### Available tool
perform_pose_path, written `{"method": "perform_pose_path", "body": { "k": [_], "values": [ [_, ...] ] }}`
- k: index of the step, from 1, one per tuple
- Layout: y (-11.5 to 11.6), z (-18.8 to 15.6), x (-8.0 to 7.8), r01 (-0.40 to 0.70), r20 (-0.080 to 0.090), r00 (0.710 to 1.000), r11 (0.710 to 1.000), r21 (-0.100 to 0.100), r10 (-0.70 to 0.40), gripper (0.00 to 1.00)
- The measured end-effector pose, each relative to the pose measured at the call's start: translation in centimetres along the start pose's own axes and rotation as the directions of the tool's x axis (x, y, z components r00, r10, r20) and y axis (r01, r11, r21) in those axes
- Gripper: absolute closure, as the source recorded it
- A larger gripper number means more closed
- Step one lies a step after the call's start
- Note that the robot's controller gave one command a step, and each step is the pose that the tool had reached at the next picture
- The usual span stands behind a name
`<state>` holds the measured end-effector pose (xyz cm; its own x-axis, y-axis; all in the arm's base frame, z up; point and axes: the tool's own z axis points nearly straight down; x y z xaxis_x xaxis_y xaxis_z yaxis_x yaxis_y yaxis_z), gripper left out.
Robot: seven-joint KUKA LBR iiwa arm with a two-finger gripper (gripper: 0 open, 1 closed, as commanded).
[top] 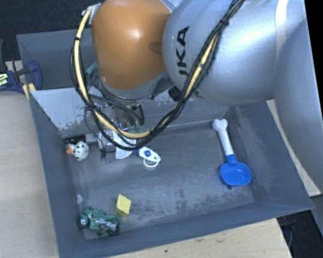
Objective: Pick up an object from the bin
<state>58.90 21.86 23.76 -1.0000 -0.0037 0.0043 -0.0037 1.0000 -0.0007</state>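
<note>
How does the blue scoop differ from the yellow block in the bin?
The blue scoop is long, with a white handle; the yellow block is small and one colour. The scoop lies alone at the right; the block lies lower left, beside a green toy. Both rest on the bin floor.

The gripper [111, 149], under its orange cover [128, 36], hangs low near the back wall of the grey bin [59, 190], between a small white round toy [80, 150] and a white-and-blue ring-shaped piece [149, 157] (both just beside it), while a blue scoop [233, 165], a yellow block [123, 204] and a green toy vehicle [99, 221] lie farther from it.
</note>
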Motion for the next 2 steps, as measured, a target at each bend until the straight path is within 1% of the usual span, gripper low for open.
{"method": "perform_pose_path", "body": {
  "k": [1, 2],
  "values": [
    [-5.8, 2.8, -3.6, -0.188, 0.000, 0.982, 0.982, 0.002, 0.188, 0.00],
    [-7.9, 16.8, 0.3, 0.312, 0.001, 0.950, 0.950, 0.001, -0.312, 0.00]
  ]
}}
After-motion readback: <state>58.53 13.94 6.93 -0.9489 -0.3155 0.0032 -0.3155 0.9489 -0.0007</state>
